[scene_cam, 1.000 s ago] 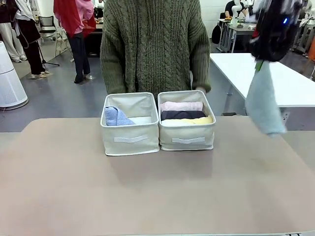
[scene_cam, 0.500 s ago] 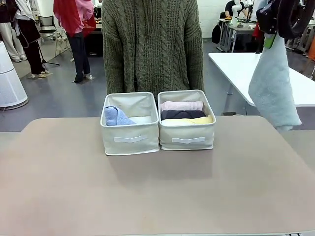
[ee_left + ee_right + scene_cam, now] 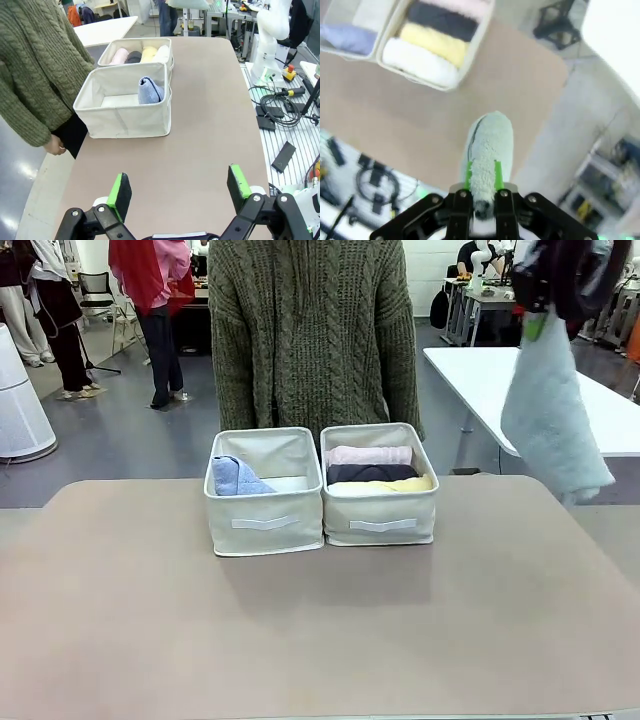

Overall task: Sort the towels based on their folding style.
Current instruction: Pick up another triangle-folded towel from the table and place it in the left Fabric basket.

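Now my right hand [image 3: 541,322] is clamped on the pale teal towel [image 3: 551,410], hanging long-axis down, high beyond the desk's [image 3: 320,640] right edge. Cone bin [image 3: 264,491] lies well to my left. Left hand [image 3: 180,190] apart, nearer it.

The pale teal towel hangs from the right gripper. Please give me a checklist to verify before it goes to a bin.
1. Grip: right gripper is shut on the pale teal towel, pinched at its top end: ok.
2. Height: the towel hangs above the table, at its right edge: ok.
3. Target: left bin holds one light blue towel and has free floor: ok.
4. Right bin holds the pink, dark grey, yellow and white rolls, tightly packed: not ok as a target.
5. Left gripper is open, holding nothing, away from the bins: ok.
6. Whether the towel keeps its cone fold: cannot tell.
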Motion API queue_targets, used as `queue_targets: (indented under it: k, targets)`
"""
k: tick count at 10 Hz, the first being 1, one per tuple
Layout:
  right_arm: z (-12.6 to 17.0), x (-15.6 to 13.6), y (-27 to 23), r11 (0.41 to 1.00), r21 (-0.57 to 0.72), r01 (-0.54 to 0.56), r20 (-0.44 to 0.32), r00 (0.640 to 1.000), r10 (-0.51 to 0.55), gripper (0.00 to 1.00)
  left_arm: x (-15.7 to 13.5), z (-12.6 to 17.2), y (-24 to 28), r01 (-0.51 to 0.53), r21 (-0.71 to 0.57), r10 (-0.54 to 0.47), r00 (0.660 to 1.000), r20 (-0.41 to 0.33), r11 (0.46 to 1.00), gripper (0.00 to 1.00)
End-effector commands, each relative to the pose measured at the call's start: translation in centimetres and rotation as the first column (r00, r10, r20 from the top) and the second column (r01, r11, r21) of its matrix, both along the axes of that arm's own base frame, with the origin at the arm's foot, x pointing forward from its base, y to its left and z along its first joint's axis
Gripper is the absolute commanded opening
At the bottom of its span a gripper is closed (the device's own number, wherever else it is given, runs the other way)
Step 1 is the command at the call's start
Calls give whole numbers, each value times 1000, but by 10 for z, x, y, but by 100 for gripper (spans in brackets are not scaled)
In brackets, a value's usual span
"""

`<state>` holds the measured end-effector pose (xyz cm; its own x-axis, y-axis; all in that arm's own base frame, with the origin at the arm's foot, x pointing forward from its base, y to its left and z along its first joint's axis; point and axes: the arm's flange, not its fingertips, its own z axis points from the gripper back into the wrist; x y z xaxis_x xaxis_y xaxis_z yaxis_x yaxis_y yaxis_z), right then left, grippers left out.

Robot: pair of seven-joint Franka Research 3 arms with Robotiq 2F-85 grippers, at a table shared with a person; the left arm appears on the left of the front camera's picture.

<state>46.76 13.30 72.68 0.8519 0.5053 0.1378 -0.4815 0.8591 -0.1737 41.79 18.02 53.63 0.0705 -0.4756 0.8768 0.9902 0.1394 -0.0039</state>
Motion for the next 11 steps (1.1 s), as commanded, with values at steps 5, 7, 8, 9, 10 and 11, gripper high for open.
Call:
queue_targets:
  k: [5, 7, 8, 9, 10, 11]
  targets:
    - [-6, 95, 227, 738, 70, -671, 160, 738, 656, 15, -1, 1, 1, 1, -14, 0, 1000, 16, 1000, 100]
    - [-18, 102, 251, 690, 109, -716, 231, 693, 683, 15, -1, 1, 1, 1, -14, 0, 1000, 16, 1000, 100]
    - [-21, 103, 259, 661, 149, -735, 250, 675, 694, 15, -1, 1, 1, 1, -14, 0, 1000, 16, 1000, 100]
    - [-22, 104, 263, 640, 202, -741, 255, 671, 696, 15, -1, 1, 1, 1, -14, 0, 1000, 16, 1000, 100]
    - [-23, 103, 261, 635, 239, -734, 244, 679, 693, 15, -1, 1, 1, 1, -14, 0, 1000, 16, 1000, 100]
    - [-35, 94, 259, 681, 140, -719, 241, 692, 681, 15, -1, 1, 1, 1, -14, 0, 1000, 16, 1000, 100]
